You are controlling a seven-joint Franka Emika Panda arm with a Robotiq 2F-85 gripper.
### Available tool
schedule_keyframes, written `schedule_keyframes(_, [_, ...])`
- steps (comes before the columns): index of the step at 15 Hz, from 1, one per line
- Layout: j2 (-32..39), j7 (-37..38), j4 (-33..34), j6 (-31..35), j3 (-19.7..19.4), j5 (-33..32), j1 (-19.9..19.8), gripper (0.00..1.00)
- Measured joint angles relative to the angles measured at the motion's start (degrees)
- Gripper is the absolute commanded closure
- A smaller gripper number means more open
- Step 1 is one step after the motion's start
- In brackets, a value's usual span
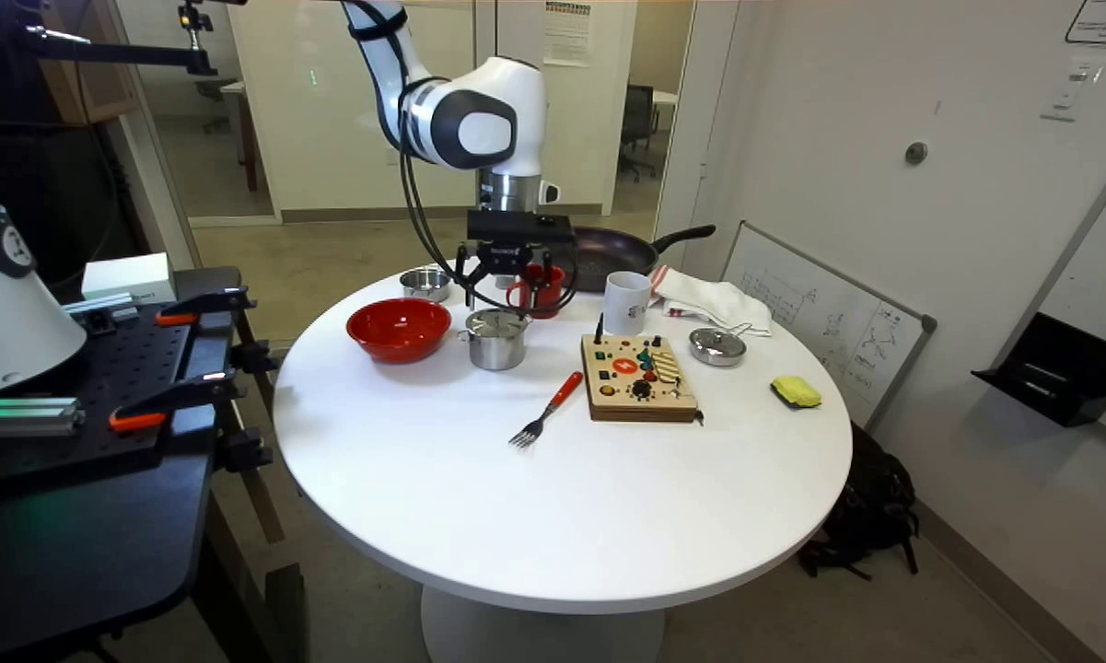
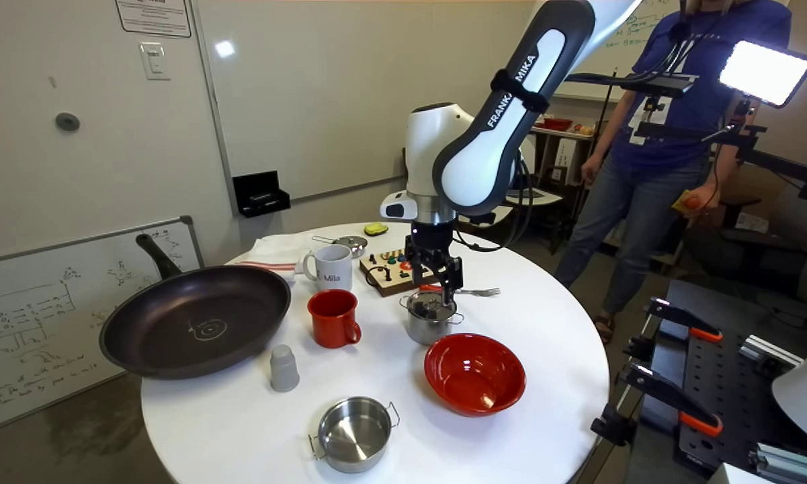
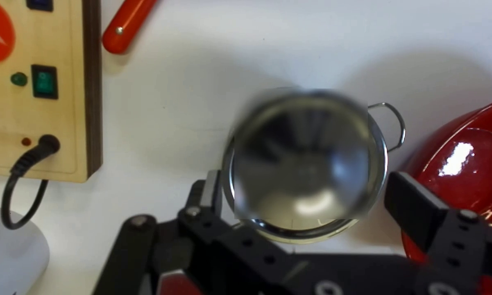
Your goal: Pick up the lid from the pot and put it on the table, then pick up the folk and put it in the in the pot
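The silvery lid rests on the small steel pot on the round white table. In an exterior view the lid and pot stand beside the red bowl. In the wrist view the lid fills the middle and is blurred; its top knob cannot be made out. My gripper is open and empty, its fingers apart on either side of the lid's near part. In an exterior view the gripper hangs just above the lid. The fork, with a red handle, lies in front of the pot.
The red bowl stands close to the pot and one finger. A wooden switch board lies on its opposite side. A red mug, white mug, frying pan, shallow steel bowl and grey cup stand around.
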Motion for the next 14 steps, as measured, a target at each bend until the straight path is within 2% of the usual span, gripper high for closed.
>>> schedule_keyframes(7, [0.21,0.05,0.44,-0.04,0.0,0.0,0.05,0.0])
schedule_keyframes(8, [0.27,0.05,0.44,-0.06,0.0,0.0,0.05,0.14])
schedule_keyframes(9, [0.37,0.05,0.44,-0.07,0.0,0.0,0.05,0.22])
schedule_keyframes(10, [0.49,0.05,0.44,-0.07,0.0,0.0,0.06,0.18])
schedule_keyframes(11, [0.62,0.05,0.44,-0.08,0.0,0.0,0.07,0.2])
schedule_keyframes(12, [0.77,0.05,0.46,-0.08,0.0,0.0,0.08,0.29])
schedule_keyframes(13, [0.95,0.05,0.49,-0.08,0.0,0.0,0.08,0.43])
schedule_keyframes(14, [1.13,0.05,0.53,-0.08,0.0,0.0,0.08,0.5])
